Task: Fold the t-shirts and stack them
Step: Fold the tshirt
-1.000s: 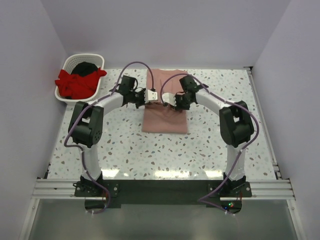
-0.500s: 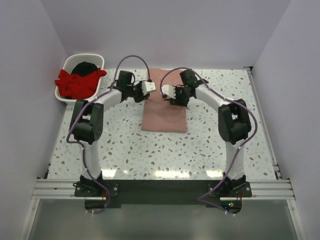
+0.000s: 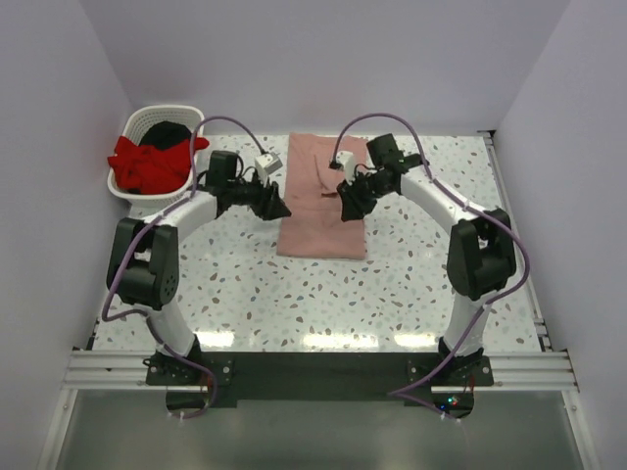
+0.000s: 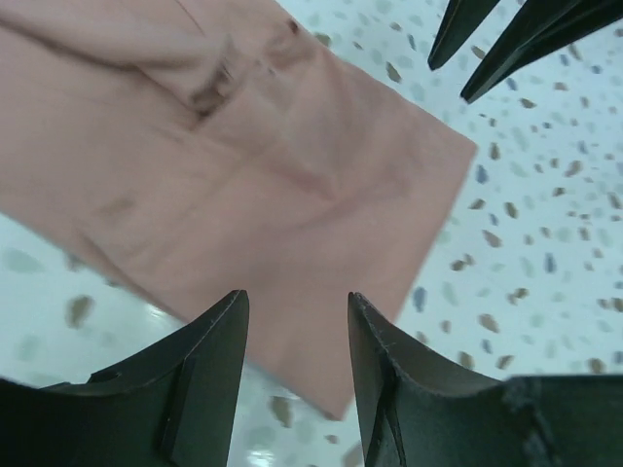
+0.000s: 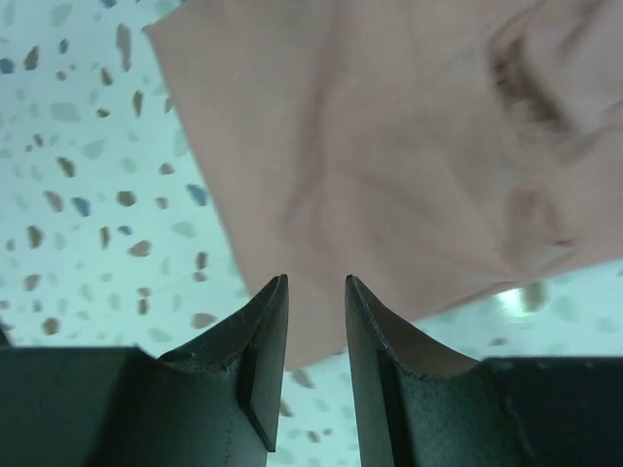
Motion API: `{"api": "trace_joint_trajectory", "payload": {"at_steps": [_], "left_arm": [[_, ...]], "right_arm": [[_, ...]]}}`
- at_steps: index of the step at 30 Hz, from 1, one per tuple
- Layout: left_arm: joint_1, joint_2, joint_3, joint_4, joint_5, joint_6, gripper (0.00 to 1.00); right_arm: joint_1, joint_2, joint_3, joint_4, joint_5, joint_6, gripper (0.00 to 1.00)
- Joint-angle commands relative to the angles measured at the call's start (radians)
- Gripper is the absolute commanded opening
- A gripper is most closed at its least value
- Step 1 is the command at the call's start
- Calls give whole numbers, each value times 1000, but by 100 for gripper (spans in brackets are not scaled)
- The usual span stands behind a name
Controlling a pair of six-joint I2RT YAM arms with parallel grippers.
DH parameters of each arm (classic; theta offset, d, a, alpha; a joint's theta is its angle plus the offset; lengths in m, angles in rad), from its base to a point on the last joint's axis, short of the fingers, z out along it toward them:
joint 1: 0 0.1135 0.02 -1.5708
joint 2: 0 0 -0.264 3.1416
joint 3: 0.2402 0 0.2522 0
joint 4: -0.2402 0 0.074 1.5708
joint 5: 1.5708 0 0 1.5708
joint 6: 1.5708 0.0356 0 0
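Top external view showed the salmon-pink t-shirt (image 3: 323, 230) lying flat in the middle of the table (image 3: 245, 284). It was folded to a narrow rectangle whose long axis ran from the near side toward the far wall. Its near hem was straight. Its far end was no wider, and creased where layers lay doubled.

The cloth looked soft, matte and thin, with shallow wrinkles across it in both wrist views.

The left claw (image 3: 276, 209) hung at the shirt's left long edge, about halfway along it. The right claw (image 3: 345, 211) hung over the cloth just inside the right long edge, facing the left claw. The shirt lay between and beneath them, with neither arm clearly nearer.

In the left wrist view the dark, curved fingers stood moderately apart with nothing between them, and pink cloth and speckled tabletop showed below. In the right wrist view the gap was narrower, also empty, over the shirt's edge.

Judging by the layout, the next fold would cross the long axis. That would mean each claw travelling along its own edge to a corner of one short end.

The red t-shirt (image 3: 147, 164) and the black t-shirt (image 3: 168, 132) were heaped in the white slatted basket (image 3: 186, 116) at the far left, right beside the left arm. The table was pale terrazzo with brown and grey flecks.
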Motion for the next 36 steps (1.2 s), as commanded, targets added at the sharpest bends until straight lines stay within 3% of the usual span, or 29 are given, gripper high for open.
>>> {"api": "trace_joint_trajectory", "payload": {"at_steps": [1, 6, 12, 17, 20, 23, 26, 29, 30, 32, 33, 36], "left_arm": [[-8, 31, -102, 89, 124, -307, 50], [-12, 107, -225, 261, 176, -481, 49], [6, 238, -236, 198, 158, -475, 47], [29, 258, -248, 140, 159, -437, 47], [37, 183, -219, -2, 179, -324, 48], [37, 57, -189, -98, 147, -114, 49], [32, -68, -210, -101, 95, 69, 50], [0, -168, -279, -37, 22, 239, 49], [-14, -208, -296, -29, -2, 367, 50], [-55, -237, -345, -9, -58, 498, 52], [-66, -257, -359, -6, -65, 634, 53], [-106, -253, -393, 5, -85, 804, 54]], "right_arm": [[3, 7, -121, 50, -163, 312, 33], [3, 29, -321, 252, -214, 520, 31], [-82, 142, -374, 314, -209, 543, 30], [-111, 155, -376, 255, -214, 508, 30], [-113, 83, -348, 150, -258, 427, 32], [-111, -27, -299, 26, -278, 287, 41], [-111, -110, -282, -46, -220, 126, 47], [-91, -216, -361, 41, -72, -50, 50], [-67, -253, -384, 64, -35, -142, 51], [-34, -276, -458, 110, 71, -222, 52], [-2, -288, -486, 168, 102, -289, 52], [54, -319, -576, 289, 182, -379, 52]]}}
